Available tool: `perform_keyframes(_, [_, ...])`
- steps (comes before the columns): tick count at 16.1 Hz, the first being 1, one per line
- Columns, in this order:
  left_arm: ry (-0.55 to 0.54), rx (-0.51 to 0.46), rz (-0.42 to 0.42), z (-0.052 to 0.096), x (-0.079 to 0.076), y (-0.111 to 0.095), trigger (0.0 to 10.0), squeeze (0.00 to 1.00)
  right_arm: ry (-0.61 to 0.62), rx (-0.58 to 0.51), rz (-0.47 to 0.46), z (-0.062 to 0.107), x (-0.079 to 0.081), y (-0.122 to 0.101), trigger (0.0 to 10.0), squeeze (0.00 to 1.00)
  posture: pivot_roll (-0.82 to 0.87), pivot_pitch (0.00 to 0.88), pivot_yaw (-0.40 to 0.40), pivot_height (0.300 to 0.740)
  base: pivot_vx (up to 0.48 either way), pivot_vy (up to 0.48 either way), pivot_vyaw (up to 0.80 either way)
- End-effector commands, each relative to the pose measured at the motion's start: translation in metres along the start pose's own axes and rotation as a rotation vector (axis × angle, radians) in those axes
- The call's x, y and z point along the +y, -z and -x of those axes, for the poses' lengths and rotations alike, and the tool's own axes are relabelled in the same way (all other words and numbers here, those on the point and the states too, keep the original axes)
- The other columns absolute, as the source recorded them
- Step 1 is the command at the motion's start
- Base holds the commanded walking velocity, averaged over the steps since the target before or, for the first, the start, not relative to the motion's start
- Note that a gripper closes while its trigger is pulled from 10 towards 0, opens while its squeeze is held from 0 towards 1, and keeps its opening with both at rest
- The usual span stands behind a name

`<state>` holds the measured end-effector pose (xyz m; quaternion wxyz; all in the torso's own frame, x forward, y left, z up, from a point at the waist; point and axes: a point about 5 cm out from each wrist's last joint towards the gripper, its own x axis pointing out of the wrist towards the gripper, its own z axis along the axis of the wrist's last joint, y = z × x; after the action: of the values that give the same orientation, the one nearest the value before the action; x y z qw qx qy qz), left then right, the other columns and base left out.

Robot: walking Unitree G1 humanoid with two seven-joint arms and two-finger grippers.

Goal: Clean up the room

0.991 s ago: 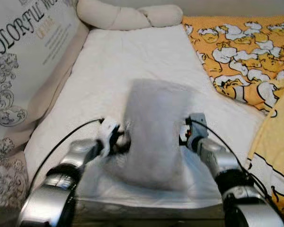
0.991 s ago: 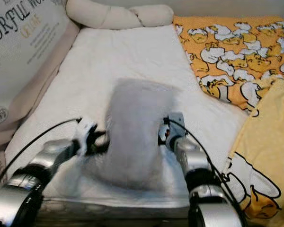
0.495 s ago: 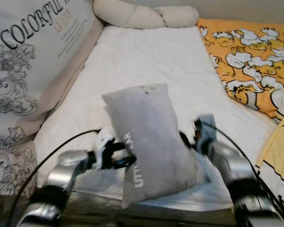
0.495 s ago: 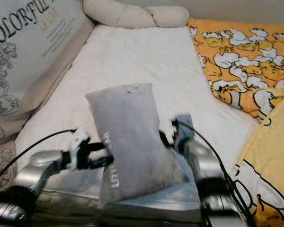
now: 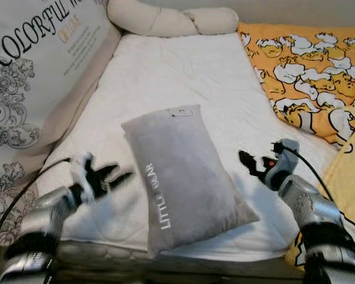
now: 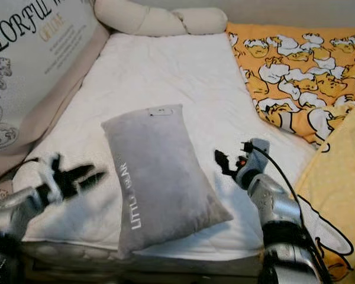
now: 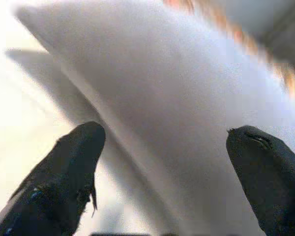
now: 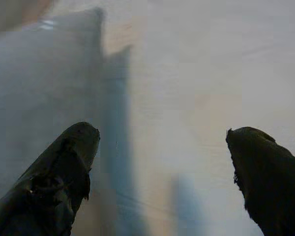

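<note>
1. Hovering low at the lower left of the frame, the left gripper (image 5: 100,177) is blurred, its black fingers spread apart and holding nothing, just beside the grey pillow (image 5: 180,174).
2. At the lower right, the right gripper (image 5: 250,164) also stands released with its fingers parted, close to the pillow's other side but not touching it.
3. Between the two grippers the grey pillow lies flat and slightly tilted on the white mattress (image 5: 183,71), near its front edge, with white lettering running along one long side and a small tag at its far end.
4. On the right of the frame an orange duck-print blanket (image 5: 307,65) spreads over the bed.
5. At the upper left leans a big printed cushion (image 5: 29,71).
6. Along the top lies a cream knotted bolster (image 5: 171,21).
</note>
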<state>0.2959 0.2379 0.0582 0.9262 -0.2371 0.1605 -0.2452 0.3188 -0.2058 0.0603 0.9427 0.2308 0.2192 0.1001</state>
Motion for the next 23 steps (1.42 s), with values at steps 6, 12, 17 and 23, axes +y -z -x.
perform_keyframes(6, [-0.018, -0.011, 0.351, -0.037, -0.027, 0.049, 10.0, 1.0, -0.199, 0.0, -0.343, -0.017, 0.02, 0.017, 10.0, 1.0, -0.02, 0.0, 0.017, 0.74, 0.0, 0.0, 0.0])
perform_keyframes(12, [0.075, 0.123, 0.379, -0.05, -0.058, 0.089, 10.0, 0.0, -0.227, 0.269, -0.238, -0.017, 0.035, 0.077, 2.3, 0.0, -0.02, 0.0, 0.018, 0.74, 0.0, 0.0, 0.0])
perform_keyframes(17, [0.164, 0.229, 0.179, -0.053, -0.069, 0.094, 4.0, 0.0, -0.232, 0.266, -0.203, -0.018, 0.035, 0.078, 0.0, 0.0, -0.03, 0.0, 0.032, 0.74, 0.0, 0.0, 0.0])
perform_keyframes(23, [0.168, 0.252, 0.111, -0.055, -0.069, 0.092, 0.0, 0.0, -0.248, 0.249, -0.136, -0.021, 0.043, 0.081, 0.0, 0.0, -0.03, 0.0, 0.032, 0.74, 0.0, 0.0, 0.0])
